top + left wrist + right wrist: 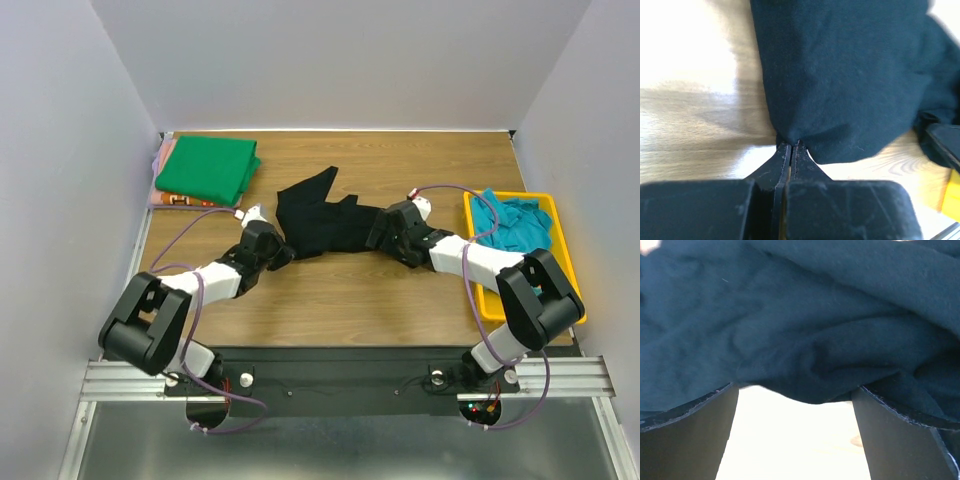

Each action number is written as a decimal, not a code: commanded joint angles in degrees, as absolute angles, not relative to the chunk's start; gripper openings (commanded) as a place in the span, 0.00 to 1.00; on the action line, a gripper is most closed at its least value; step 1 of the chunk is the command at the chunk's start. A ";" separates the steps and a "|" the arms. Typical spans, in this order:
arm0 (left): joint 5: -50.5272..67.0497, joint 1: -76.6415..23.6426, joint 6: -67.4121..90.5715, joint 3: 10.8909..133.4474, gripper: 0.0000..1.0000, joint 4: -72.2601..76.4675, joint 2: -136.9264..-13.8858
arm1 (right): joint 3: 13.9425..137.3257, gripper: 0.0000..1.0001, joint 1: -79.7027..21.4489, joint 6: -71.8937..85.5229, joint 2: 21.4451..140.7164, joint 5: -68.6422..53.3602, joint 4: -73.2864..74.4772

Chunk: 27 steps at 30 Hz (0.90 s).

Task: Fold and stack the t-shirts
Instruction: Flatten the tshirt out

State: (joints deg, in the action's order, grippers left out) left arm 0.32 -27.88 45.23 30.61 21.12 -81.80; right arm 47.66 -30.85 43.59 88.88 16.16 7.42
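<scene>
The black t-shirt (322,217) lies crumpled at the table's middle. My left gripper (281,250) is shut on its near-left edge; the left wrist view shows the jaws pinched together on the black cloth (840,80). My right gripper (381,232) is open at the shirt's right edge, its fingers (695,435) wide apart with the black cloth (800,340) between their tips. The bright green t-shirt (208,167) lies folded at the back left on top of the orange-pink one (170,198). The teal-blue t-shirt (510,222) lies bunched in the yellow tray (558,240).
The yellow plastic tray stands at the table's right edge. White walls close in the left, right and back sides. Bare wood (350,295) lies between the black shirt and the arm bases.
</scene>
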 commanded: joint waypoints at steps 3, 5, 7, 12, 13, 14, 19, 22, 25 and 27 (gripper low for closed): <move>-3.34 -27.68 43.86 27.78 0.00 22.94 -71.91 | 48.26 1.00 -31.20 51.84 87.45 19.32 0.53; -3.51 -27.60 43.86 27.07 0.00 22.68 -70.50 | 47.99 1.00 -31.29 53.78 87.45 21.26 0.62; -3.60 -27.69 43.77 26.46 0.00 22.15 -68.39 | 47.99 0.96 -31.20 55.02 88.50 22.93 0.53; -6.66 -27.69 43.51 26.10 0.00 18.73 -64.17 | 48.52 0.70 -31.29 55.02 91.49 23.20 0.53; -7.64 -27.69 43.51 26.19 0.00 16.72 -62.51 | 48.43 0.61 -31.20 54.85 91.49 23.12 0.53; -8.60 -27.69 43.51 26.19 0.00 15.74 -61.62 | 48.25 0.36 -31.29 54.67 90.71 23.12 0.53; -13.70 -27.69 43.33 27.42 0.00 10.03 -54.69 | 46.33 0.07 -31.29 51.43 83.69 26.18 0.88; -14.76 -27.86 42.89 28.91 0.00 6.96 -51.52 | 45.27 0.00 -31.29 47.66 76.31 27.68 1.75; -15.38 -28.30 42.54 31.63 0.00 3.35 -46.16 | 46.40 0.00 -31.20 43.95 68.40 28.13 5.09; -16.25 -29.00 42.01 34.52 0.00 0.98 -43.96 | 47.54 0.00 -31.29 41.32 61.92 27.43 7.98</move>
